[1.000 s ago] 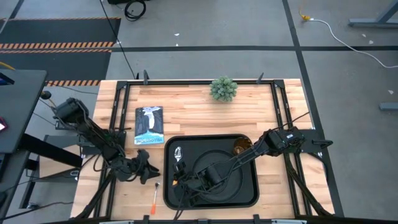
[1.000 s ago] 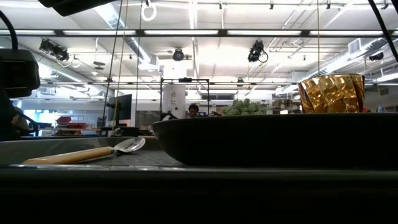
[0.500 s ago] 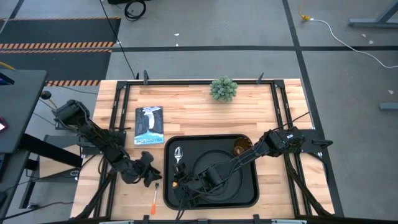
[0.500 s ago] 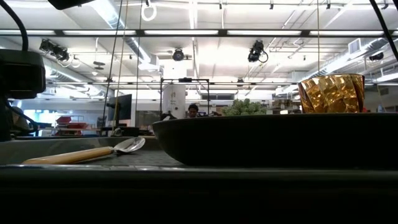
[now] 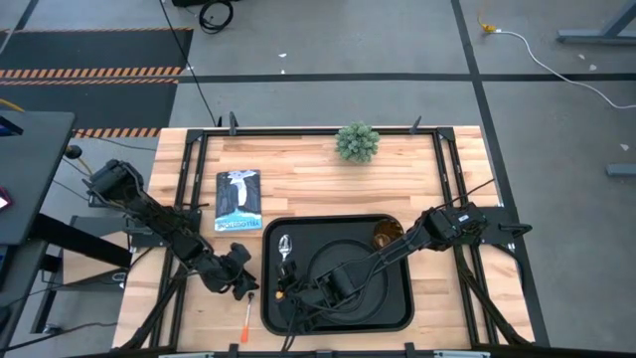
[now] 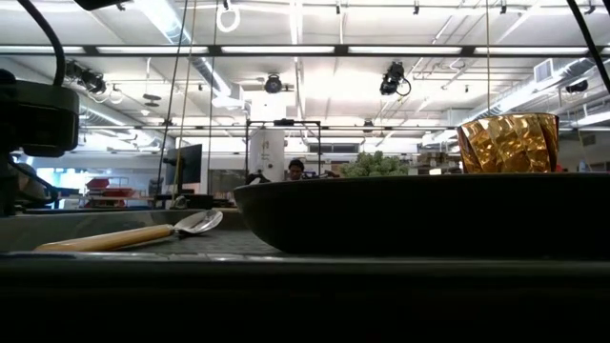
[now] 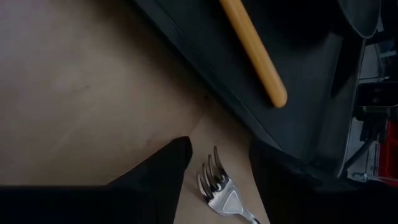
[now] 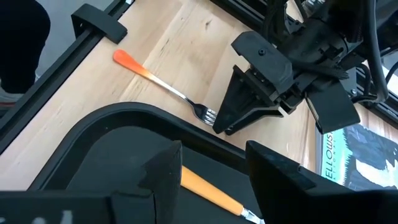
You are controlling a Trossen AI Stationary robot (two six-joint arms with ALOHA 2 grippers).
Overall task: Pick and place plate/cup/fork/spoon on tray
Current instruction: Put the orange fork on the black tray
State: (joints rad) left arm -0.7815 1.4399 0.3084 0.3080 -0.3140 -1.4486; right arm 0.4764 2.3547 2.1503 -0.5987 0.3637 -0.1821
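Note:
The black tray [image 5: 397, 298] holds the round black plate [image 5: 350, 261], the amber cup [image 5: 388, 236] at its far right corner, and the spoon [image 5: 285, 249] along its left side. The fork [image 5: 245, 320] lies flat on the wood just left of the tray, with its orange handle toward the near edge. My left gripper [image 7: 221, 146] is open and slants down, one finger on either side of the fork's tines [image 7: 214, 177] without touching them. My right gripper [image 8: 214, 152] hovers open over the tray's near left part, above the spoon's orange handle [image 8: 211, 190].
A blue book [image 5: 238, 201] lies on the table beyond the left gripper. A small green plant [image 5: 358, 142] stands at the far edge. Black frame rails [image 5: 189, 179] run along the table's sides. Bare wood lies between the book and the plant.
My left gripper has moved down toward the table, closing on the tray's left rim and the fork's tines, and has turned at the wrist. The fork, the spoon and the right arm have kept still.

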